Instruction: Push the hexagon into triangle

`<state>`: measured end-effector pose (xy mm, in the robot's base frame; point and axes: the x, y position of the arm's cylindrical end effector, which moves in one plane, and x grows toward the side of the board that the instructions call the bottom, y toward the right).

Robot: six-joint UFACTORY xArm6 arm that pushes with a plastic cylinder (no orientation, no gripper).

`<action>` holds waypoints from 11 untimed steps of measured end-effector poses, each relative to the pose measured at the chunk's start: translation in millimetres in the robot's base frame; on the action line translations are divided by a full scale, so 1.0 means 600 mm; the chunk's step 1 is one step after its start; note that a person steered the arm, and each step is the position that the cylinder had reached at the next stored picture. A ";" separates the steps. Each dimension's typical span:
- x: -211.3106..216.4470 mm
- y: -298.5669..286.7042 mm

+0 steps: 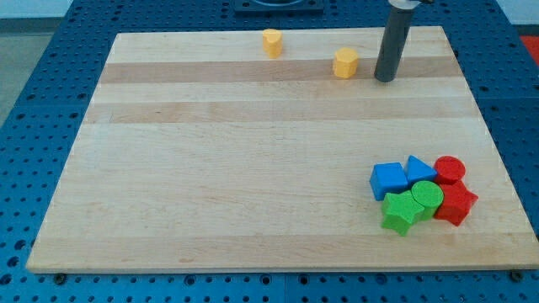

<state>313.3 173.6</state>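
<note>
A yellow hexagon block (345, 63) lies near the view's top, right of centre. My tip (385, 80) rests on the board just to the right of it, a small gap apart. A blue triangle block (418, 168) lies at the lower right, at the top of a tight cluster of blocks, far below the hexagon.
The cluster also holds a blue cube (387, 180), a red cylinder (450, 169), a red angular block (456, 204), a green cylinder (427, 197) and a green star (399, 213). Another yellow block (271, 42) sits near the wooden board's (210, 168) top edge.
</note>
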 end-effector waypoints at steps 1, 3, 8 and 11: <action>-0.082 -0.003; -0.069 -0.086; -0.025 -0.030; 0.107 -0.120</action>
<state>377.4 101.7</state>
